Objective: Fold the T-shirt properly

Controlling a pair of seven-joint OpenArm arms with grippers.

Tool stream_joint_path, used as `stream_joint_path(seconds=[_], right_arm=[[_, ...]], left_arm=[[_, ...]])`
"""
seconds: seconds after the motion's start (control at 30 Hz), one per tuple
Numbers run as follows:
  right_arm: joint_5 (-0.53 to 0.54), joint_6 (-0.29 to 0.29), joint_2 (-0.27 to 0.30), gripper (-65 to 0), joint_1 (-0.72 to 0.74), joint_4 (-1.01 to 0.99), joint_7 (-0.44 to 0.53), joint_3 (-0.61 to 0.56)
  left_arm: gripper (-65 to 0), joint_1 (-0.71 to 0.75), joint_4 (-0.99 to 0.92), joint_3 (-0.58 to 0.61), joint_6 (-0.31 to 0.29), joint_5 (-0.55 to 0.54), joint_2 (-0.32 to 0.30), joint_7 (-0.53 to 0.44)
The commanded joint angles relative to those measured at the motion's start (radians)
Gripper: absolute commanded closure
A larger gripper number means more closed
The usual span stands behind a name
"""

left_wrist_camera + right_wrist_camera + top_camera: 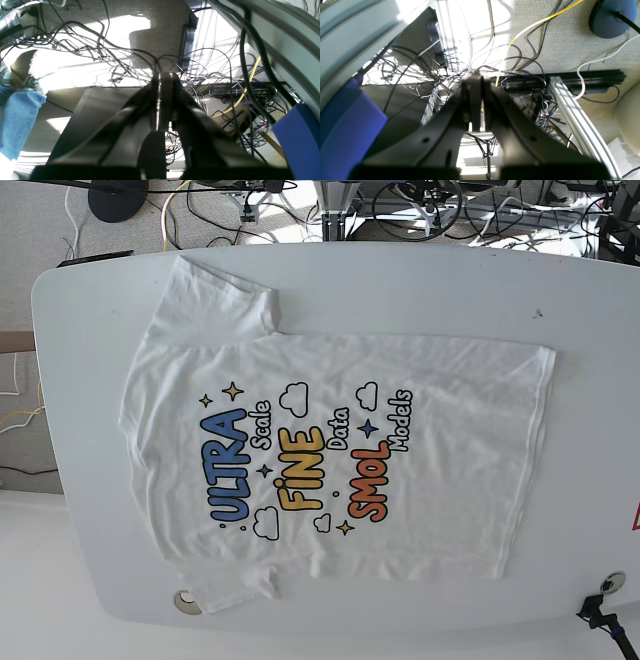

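Left fingers [165, 77] pressed together, gripping nothing, seen from the left wrist view above a carpeted floor [125, 10] strewn with tangled cables [105, 50]; right fingers [476, 76] likewise closed and empty in the right wrist view, over a yellow cable [532, 25] and a white one [595, 61]; both arms appear partly at the top edge of the base view; there the T-shirt [330, 460] lies spread flat, print up, on the white tabletop [420, 280], sleeves toward that view's left, hem toward its right, "ULTRA FINE SMOL" readable sideways; no containers are visible.
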Motion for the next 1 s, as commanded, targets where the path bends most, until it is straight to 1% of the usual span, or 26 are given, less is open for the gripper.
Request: stream_joint_path(seconds=[0.0, 0.5, 0.97], right_arm=[[-0.01, 0.014, 0.002, -1.1, -0.002, 0.008, -0.006, 0.003], [-0.01, 0.011, 0.009, -0.9, -0.008, 0.015, -0.009, 0.004], [-0.01, 0.01, 0.013, -0.7, -0.038, 0.044, -0.005, -0.001]], left_arm=[[0.0, 0.013, 0.008, -0.002, 0.0, 0.007, -0.011, 0.002], [0.0, 0.017, 0.007, 0.0, 0.003, 0.009, -0.026, 0.014], [0.0, 0.042, 0.029, 0.0, 0.0, 0.01, -0.036, -0.007]])
